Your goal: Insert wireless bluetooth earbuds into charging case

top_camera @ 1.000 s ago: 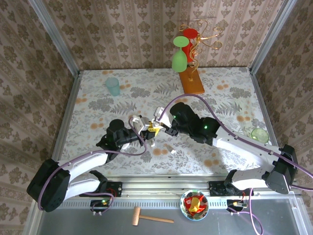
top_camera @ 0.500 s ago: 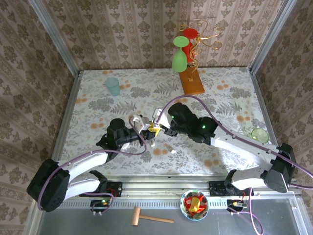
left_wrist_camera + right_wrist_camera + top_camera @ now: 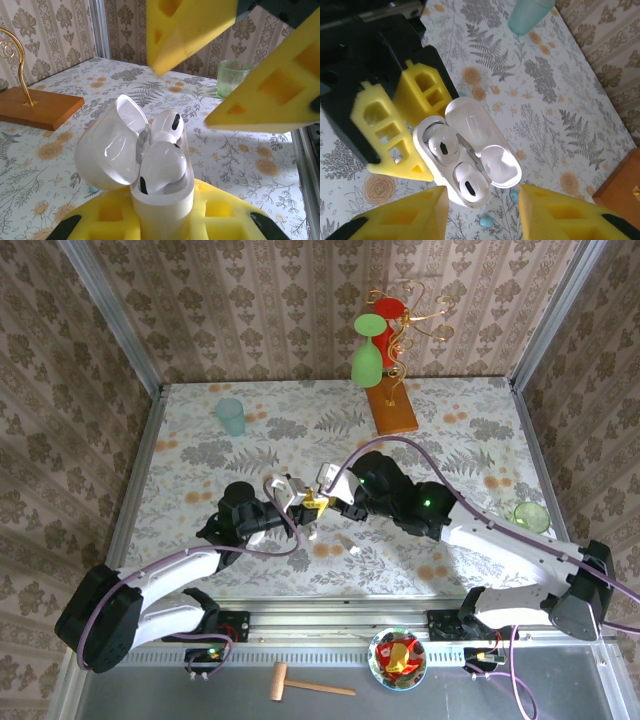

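Observation:
My left gripper (image 3: 162,222) is shut on the white charging case (image 3: 162,200), holding it upright off the table with its lid (image 3: 111,145) swung open. Two white wireless bluetooth earbuds (image 3: 161,165) (image 3: 166,126) sit in its wells. In the right wrist view the same case (image 3: 427,155) shows both earbuds (image 3: 441,144) (image 3: 470,186) seated beside the open lid (image 3: 482,150). My right gripper (image 3: 482,194) hangs open just over the case, yellow fingers (image 3: 405,215) on either side, nothing between them. From above, both grippers (image 3: 305,505) (image 3: 330,485) meet at mid table.
Two small pale blue bits (image 3: 486,220) (image 3: 514,196) lie on the table under the case. A teal cup (image 3: 231,416) stands back left. A wooden stand (image 3: 391,408) with gold wire and glasses is at the back. A green glass stands right.
My right gripper has opened its fingers and drawn slightly back from the case, leaving the earbud in its well. The left gripper has held the case still.

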Controlling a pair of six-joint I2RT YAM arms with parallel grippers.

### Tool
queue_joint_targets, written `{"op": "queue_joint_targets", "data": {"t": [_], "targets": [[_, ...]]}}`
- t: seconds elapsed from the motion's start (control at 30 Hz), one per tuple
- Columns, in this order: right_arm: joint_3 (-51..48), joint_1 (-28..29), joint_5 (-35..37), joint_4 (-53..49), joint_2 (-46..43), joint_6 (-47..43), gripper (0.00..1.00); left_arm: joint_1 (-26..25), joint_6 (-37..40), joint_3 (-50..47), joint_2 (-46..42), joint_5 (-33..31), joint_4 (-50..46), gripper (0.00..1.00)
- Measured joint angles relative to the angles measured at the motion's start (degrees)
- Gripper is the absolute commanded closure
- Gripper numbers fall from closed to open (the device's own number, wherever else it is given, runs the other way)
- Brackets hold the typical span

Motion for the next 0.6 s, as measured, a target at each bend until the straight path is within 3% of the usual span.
{"op": "queue_joint_targets", "data": {"t": [0.27, 0.43, 0.6], "targets": [[-3.5, -6.3, -7.7, 4.3, -5.6, 7.8, 0.29, 0.0, 0.1, -0.2, 0.0, 0.0, 2.2, 1.00], [-3.6, -13.3, -14.8, 7.4, -5.9, 18.5, 0.21, 0.0, 1.5, -1.0, 0.0, 0.7, 3.4, 1.00], [-3.4, -15.0, -20.4, 7.9, -5.3, 25.2, 0.19, 0.0, 3.1, -1.7, 0.0, 1.8, 4.0, 1.00]]}}
